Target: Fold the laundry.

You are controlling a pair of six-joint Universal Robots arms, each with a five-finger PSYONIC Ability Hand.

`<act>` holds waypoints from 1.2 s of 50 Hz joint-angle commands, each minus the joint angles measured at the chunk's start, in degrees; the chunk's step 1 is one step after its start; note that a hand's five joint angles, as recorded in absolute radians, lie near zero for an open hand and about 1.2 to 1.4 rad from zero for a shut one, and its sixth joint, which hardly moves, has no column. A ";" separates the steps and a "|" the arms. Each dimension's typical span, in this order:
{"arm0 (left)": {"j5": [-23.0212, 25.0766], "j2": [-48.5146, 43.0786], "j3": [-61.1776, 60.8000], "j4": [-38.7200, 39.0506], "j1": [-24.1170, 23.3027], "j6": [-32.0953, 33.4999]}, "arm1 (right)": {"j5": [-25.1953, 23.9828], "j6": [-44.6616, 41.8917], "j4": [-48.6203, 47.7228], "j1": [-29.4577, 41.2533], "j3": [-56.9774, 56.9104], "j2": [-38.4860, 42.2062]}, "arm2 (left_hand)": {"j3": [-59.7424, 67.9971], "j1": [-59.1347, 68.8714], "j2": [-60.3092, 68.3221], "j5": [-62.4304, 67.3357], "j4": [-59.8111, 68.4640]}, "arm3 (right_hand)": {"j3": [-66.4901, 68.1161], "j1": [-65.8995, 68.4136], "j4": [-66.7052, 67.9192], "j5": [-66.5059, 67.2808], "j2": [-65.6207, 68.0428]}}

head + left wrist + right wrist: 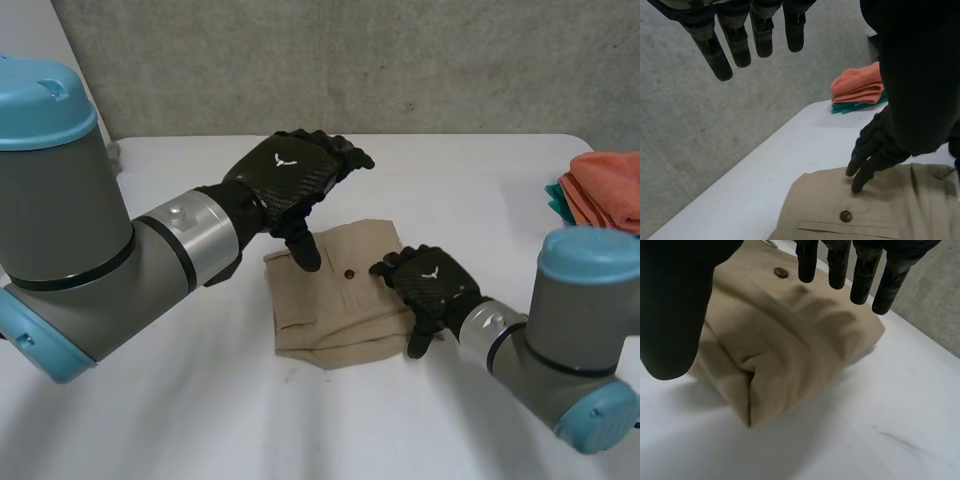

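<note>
A white worktop (180,400) takes up most of the head view, with the left arm (90,260) reaching in across its near left part and the right arm (570,330) bent at the near right. A folded khaki garment (335,310) lies flat near the middle of the worktop, between the two arms. Its longer axis runs away from the robot, skewed a little. One short edge faces the far side and the rounded, thicker fold (752,385) lies at the near end. The pocket side faces up. At the far right edge of the worktop, well apart from the garment, an orange cloth (605,190) sits folded on a teal cloth (556,197). The left hand (290,175) hangs in the air above the garment's far left corner, fingers (740,45) straight and slightly apart, thumb pointing down, holding nothing. The right hand (430,280) is at the garment's right edge, its fingers (860,270) straight and spread, with the fingertips touching the cloth in the left wrist view and nothing pinched. A small dark button (349,272) sits on the pocket, just beside the right hand's fingertips.
</note>
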 commanded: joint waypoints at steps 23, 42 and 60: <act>0.34 -0.26 0.02 -0.11 -0.48 -0.29 | -0.43 -3.61 -12.26 3.12 -6.30 9.98 | 2.59 2.82 2.94 2.13 3.08 | 13.31 17.57 12.29 12.20 12.96; 0.42 -0.26 0.02 -0.11 -0.39 -0.29 | -0.70 -3.34 -11.74 4.45 -15.62 14.37 | 2.42 2.65 2.78 1.96 2.91 | 41.62 45.88 40.60 40.51 41.27; 0.42 0.10 0.11 -0.03 -0.04 -0.29 | -7.81 -3.52 -14.37 -3.90 -16.85 10.42 | 2.42 2.65 2.78 1.96 2.91 | 67.58 71.84 66.56 66.47 67.24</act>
